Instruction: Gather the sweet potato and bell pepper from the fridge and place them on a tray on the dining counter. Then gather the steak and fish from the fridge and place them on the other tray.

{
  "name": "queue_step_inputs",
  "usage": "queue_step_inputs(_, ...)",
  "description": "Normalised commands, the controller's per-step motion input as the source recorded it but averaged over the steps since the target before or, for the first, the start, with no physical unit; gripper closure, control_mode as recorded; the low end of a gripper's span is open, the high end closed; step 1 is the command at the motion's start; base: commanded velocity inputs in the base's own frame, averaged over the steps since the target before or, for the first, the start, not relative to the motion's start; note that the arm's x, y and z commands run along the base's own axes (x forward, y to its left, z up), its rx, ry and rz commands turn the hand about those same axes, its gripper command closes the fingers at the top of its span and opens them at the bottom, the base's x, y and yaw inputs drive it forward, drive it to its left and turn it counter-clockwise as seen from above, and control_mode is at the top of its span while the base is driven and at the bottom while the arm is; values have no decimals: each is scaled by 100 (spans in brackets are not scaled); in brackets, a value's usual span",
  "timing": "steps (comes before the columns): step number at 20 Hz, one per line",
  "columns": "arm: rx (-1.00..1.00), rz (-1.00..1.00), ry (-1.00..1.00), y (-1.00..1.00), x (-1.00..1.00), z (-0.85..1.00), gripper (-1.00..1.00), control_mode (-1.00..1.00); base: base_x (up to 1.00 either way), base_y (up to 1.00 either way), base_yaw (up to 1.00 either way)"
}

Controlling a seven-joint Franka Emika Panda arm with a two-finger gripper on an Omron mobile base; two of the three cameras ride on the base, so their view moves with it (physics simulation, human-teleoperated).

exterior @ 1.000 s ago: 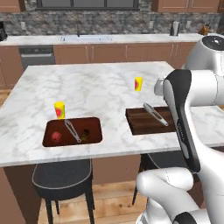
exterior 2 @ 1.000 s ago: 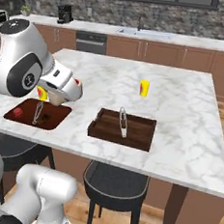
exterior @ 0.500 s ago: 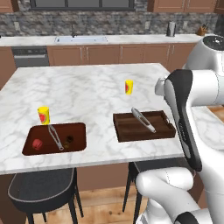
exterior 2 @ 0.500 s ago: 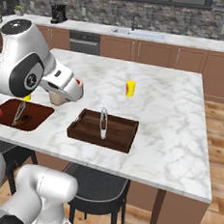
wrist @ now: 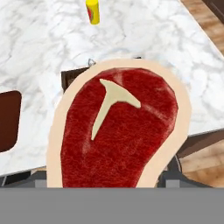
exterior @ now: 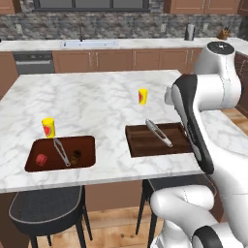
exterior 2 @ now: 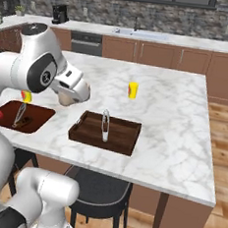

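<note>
While the claw (wrist: pixel 109 186) grasped the steak (wrist: pixel 118 131), it hung above the counter (exterior: pixel 97 101) near a dark tray (exterior: pixel 145 143).

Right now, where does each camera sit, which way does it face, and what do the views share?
Left base view: behind the arm's left, looking forward over the marble counter; white arm at right.
Right base view: behind the arm's right, facing the same counter; arm at left.
Hand view: on the hand, looking along the gripper past the held steak down at the counter.
Shared: both base views show the right tray, its tongs and the left tray.
</note>
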Motion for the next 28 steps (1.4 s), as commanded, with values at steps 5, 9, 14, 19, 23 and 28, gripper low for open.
queue_step_inputs(5,-3,2,20,0,91,-79,100,-100,0,0,0)
queue_step_inputs(9,0,5,23,0,87,-99,100,-100,0,0,0)
queue_step_inputs(14,1,12,14,2,60,-89,100,-100,0,0,0)
queue_step_inputs(19,0,25,7,9,34,-60,100,-100,0,0,0)
queue_step_inputs(23,0,26,5,13,29,-38,100,-100,0,0,0)
queue_step_inputs(28,0,16,6,20,40,-30,100,-100,0,0,0)
